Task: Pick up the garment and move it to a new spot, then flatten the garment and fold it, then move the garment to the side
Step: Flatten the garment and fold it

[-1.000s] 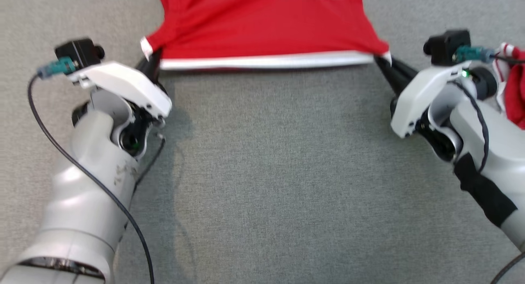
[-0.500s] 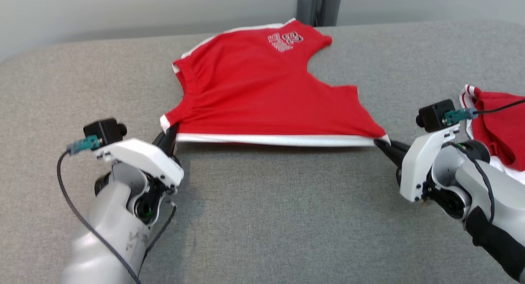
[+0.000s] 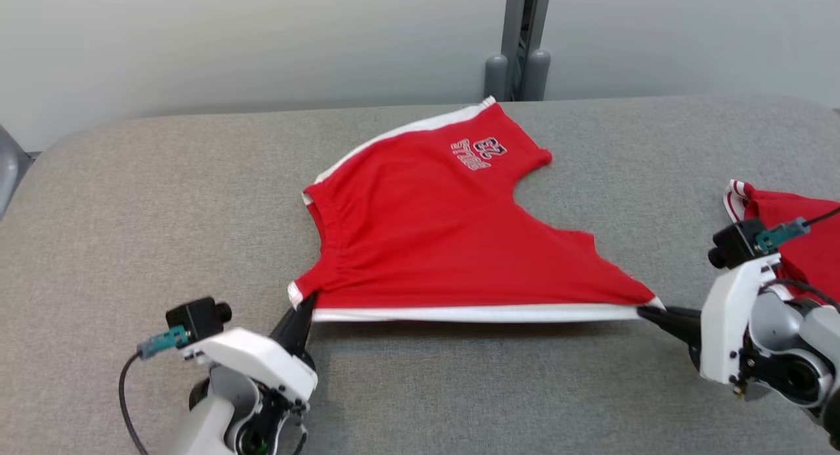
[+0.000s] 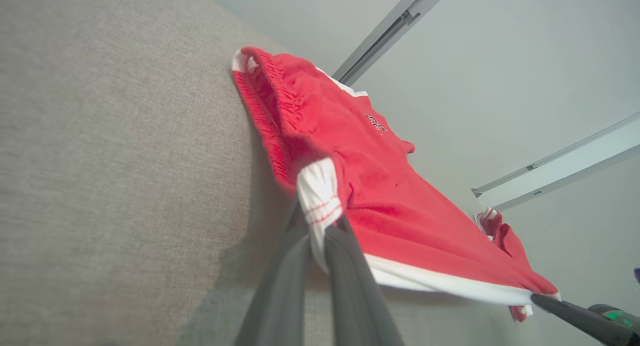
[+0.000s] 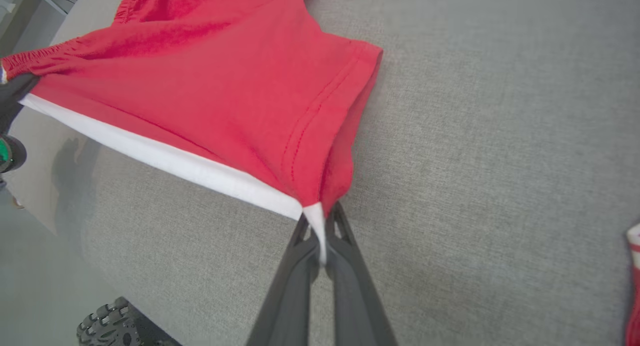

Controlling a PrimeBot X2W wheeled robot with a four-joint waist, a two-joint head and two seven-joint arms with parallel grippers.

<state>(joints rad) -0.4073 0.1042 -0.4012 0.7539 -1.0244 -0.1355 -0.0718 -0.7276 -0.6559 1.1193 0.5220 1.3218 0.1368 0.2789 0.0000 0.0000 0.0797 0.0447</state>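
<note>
While my head view shows the garment point(image 3: 426, 245) spread on the grey counter point(image 3: 131, 212), my wrist views show my left claw point(image 4: 320, 221) and right claw point(image 5: 319, 221) each clamped on a white-trimmed corner.

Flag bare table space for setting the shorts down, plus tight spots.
Widest bare patch: left of the red shorts, out to the table edge. Also the near strip below the white hem, between left gripper and right gripper. Tight at right: another red garment.

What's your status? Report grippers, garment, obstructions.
Left gripper and right gripper both shut on red garment corners. White-trimmed edge taut between them, rest on table. Off to the right: second red garment.
</note>
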